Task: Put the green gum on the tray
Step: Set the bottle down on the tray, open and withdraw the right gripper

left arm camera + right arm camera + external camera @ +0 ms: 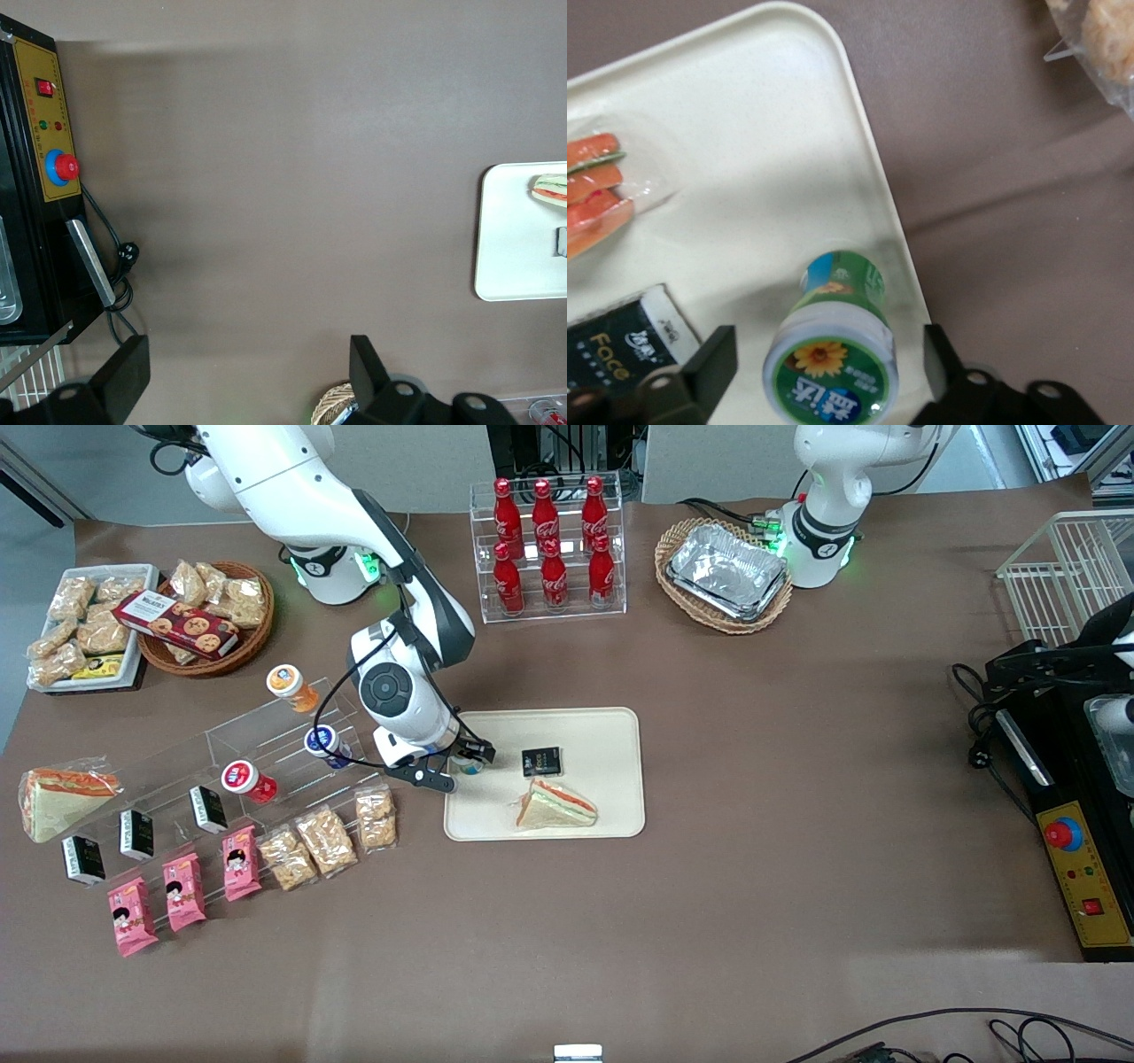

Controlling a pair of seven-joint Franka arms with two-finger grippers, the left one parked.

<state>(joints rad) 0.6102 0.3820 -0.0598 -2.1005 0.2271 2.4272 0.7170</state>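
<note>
The green gum (831, 363), a small bottle with a white-rimmed green lid and a flower label, stands upright on the beige tray (744, 133) near its rounded corner. My right gripper (828, 356) is open and straddles the bottle, with a gap between each finger and the lid. In the front view the gripper (469, 760) hangs over the tray's (620, 726) edge toward the working arm's end, and it mostly hides the gum (469, 767).
A wrapped sandwich (556, 806) and a black packet (541, 762) lie on the tray. An acrylic shelf holds orange-lidded (290, 685), blue-lidded (325, 744) and red-lidded (243, 779) bottles beside snack packs (326, 840). A cola rack (547, 549) and a wicker basket of foil trays (726, 574) stand farther from the camera.
</note>
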